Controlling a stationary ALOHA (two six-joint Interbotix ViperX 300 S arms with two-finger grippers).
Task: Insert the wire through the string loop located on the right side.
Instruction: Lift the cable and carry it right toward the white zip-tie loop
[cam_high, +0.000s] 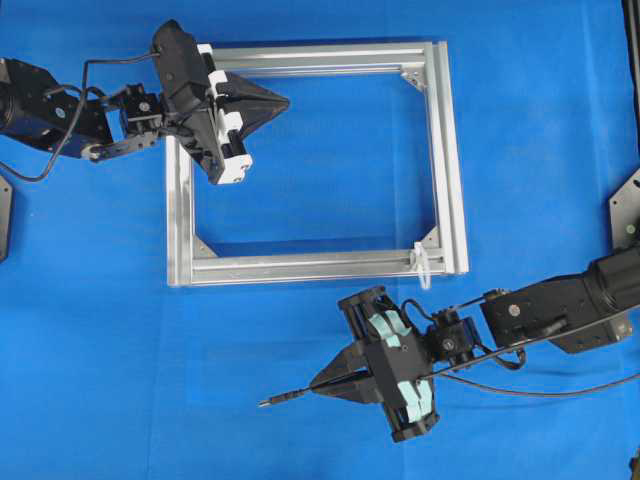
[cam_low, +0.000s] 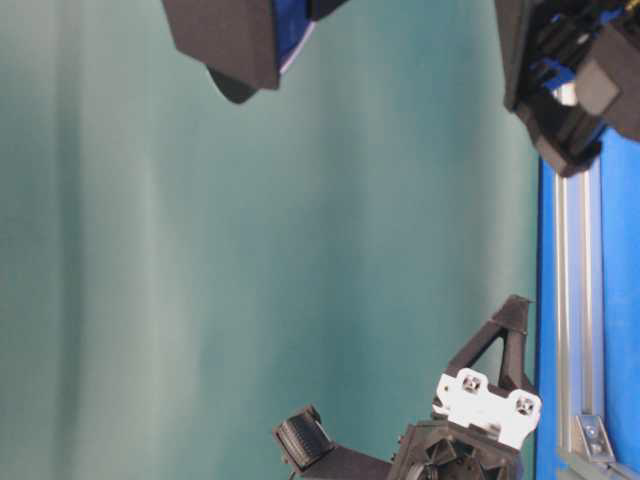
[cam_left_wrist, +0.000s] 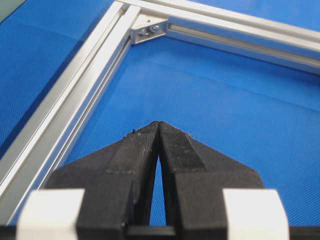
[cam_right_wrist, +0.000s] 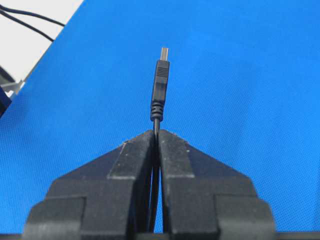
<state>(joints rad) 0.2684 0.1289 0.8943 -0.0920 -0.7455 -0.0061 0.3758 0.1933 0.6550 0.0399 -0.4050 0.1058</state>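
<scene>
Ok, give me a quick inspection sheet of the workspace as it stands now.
Surface: blue mat, flat.
Job's things: wire clamped near its plug, tip pointing away from the frame; string loop on the frame's lower right corner, not threaded.
Clutter: nothing seen.
Grippers: right gripper shut on the wire, below the frame; left gripper shut, empty, over the frame's upper left.
Cables: wire trails off right.
Surroundings: green backdrop.

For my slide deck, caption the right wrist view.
Right gripper shut on the wire, plug tip pointing ahead over blue cloth.
</scene>
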